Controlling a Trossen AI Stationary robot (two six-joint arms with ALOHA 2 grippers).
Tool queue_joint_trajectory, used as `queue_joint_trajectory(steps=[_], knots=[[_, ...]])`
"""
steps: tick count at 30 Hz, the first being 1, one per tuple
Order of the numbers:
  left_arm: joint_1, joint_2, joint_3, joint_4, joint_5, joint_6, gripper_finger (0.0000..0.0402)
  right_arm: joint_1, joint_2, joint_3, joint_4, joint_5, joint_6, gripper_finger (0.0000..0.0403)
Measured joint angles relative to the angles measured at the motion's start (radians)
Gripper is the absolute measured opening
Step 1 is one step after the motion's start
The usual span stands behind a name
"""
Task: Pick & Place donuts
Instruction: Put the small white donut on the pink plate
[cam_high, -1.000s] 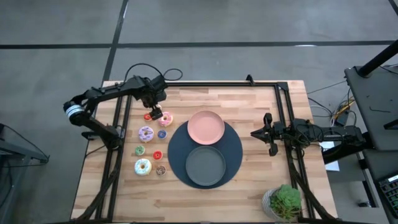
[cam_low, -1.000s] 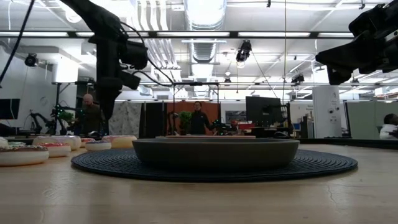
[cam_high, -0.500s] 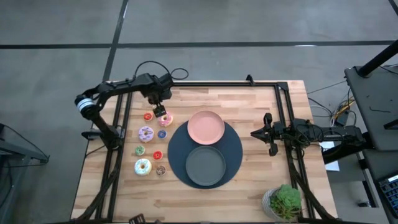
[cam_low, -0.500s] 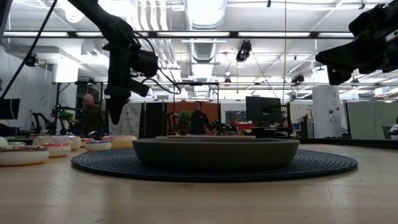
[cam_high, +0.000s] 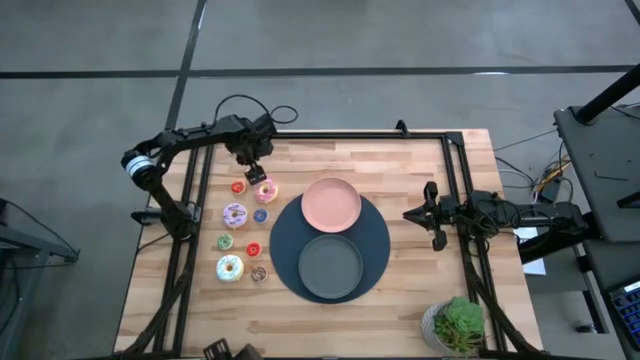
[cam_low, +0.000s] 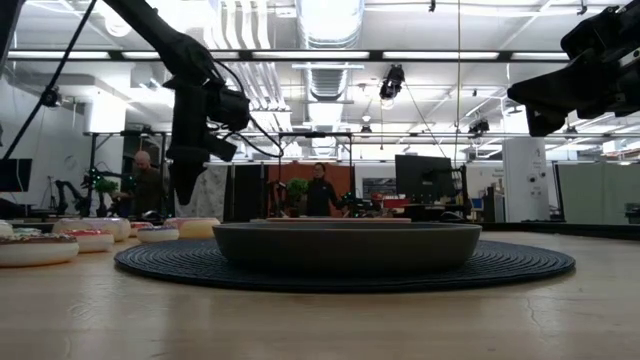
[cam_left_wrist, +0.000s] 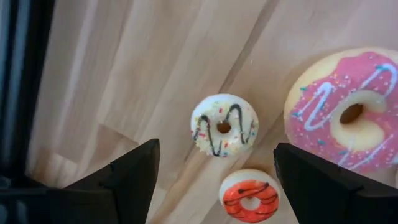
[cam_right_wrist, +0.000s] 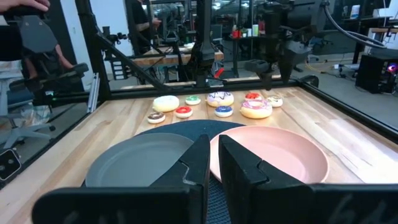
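Note:
The donuts lie flat in a loose group on the table's left part: pink (cam_high: 267, 191), lilac (cam_high: 235, 214), white sprinkled (cam_high: 229, 267), and tiny red (cam_high: 238, 186), blue (cam_high: 260, 215), green (cam_high: 224, 241) and tan (cam_high: 258, 273) ones. My left gripper (cam_high: 254, 176) hovers open above the far end of the group, pointing down. In its wrist view (cam_left_wrist: 216, 152) a tiny white drizzled donut (cam_left_wrist: 224, 124) sits between the fingers, with a tiny red donut (cam_left_wrist: 250, 194) and the pink donut (cam_left_wrist: 351, 112) beside it. My right gripper (cam_high: 432, 215) waits shut at the table's right.
A round dark mat (cam_high: 284, 245) carries the pink plate (cam_high: 331, 203) and the dark grey plate (cam_high: 331, 265), right of the donuts. A potted plant (cam_high: 457, 322) stands at the near right corner. Black frame rails (cam_high: 192, 200) run along the table's edges. People show in the room beyond.
My left gripper has shifted a little toward the table's right over the far donuts, while its arm swung in from the left. It has stayed open. The donuts have not moved.

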Motion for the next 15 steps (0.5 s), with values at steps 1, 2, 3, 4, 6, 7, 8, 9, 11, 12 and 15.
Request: queue_joint_trajectory(steps=[1,2,3,4,6,7,8,9,11,12,15], knots=[[0.002,0.002,0.0,0.003,0.005,-0.002,0.0284,0.0,0.0,0.0,0.0,0.0,0.0,0.0029],[0.003,0.006,0.0,0.011,0.008,-0.003,0.0284,0.0,0.0,0.0,0.0,0.0,0.0,0.0029],[0.003,0.011,0.0,0.017,0.009,-0.003,0.0284,0.0,0.0,0.0,0.0,0.0,0.0,0.0029],[0.005,0.017,0.0,0.015,0.01,-0.003,0.0284,0.0,0.0,0.0,0.0,0.0,0.0,0.0029],[0.007,0.026,-0.002,0.018,0.01,-0.003,0.0284,0.0,0.0,0.0,0.0,0.0,0.0,0.0029],[0.007,0.03,-0.003,0.023,0.01,-0.003,0.0284,0.0,0.0,0.0,0.0,0.0,0.0,0.0029],[0.007,0.035,-0.006,0.03,0.01,-0.003,0.0284,0.0,0.0,0.0,0.0,0.0,0.0,0.0029],[0.007,0.04,-0.01,0.037,0.01,-0.004,0.0284,0.0,0.0,0.0,0.0,0.0,0.0,0.0029],[0.008,0.049,-0.02,0.044,0.011,-0.006,0.0284,0.0,0.0,0.0,0.0,0.0,0.0,0.0029],[0.008,0.051,-0.023,0.044,0.013,-0.006,0.0284,0.0,0.0,0.0,0.0,0.0,0.0,0.0029],[0.008,0.062,-0.038,0.047,0.018,-0.006,0.0284,0.0,0.0,0.0,0.0,0.0,0.0,0.0029]])
